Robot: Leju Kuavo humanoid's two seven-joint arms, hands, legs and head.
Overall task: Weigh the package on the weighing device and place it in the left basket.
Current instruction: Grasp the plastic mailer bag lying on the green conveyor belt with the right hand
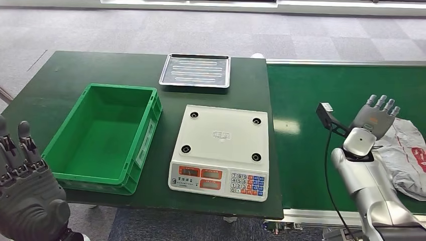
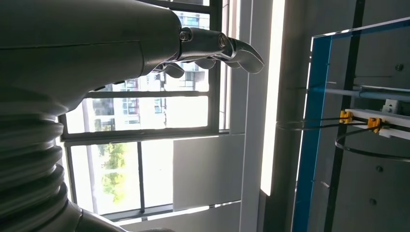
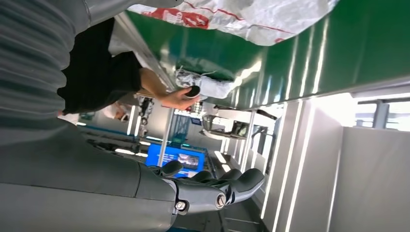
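The package [image 1: 408,156], a white crinkled plastic bag with red print, lies on the green conveyor belt [image 1: 311,125] at the far right; the right wrist view shows the package [image 3: 251,17] too. My right hand [image 1: 376,118] hovers just left of it, fingers spread and straight, holding nothing. The white scale [image 1: 222,150] with its red displays stands bare at the near right corner of the dark green table [image 1: 60,75]. The green basket [image 1: 103,138] sits left of the scale. My left hand [image 1: 25,186] is raised at the near left corner, fingers apart, nothing in it.
A metal tray [image 1: 196,70] lies behind the scale at the table's far edge. A small camera on a black bracket [image 1: 329,116] sticks out from my right wrist. In the right wrist view a person's hand [image 3: 176,96] holds a small dark object beyond the belt.
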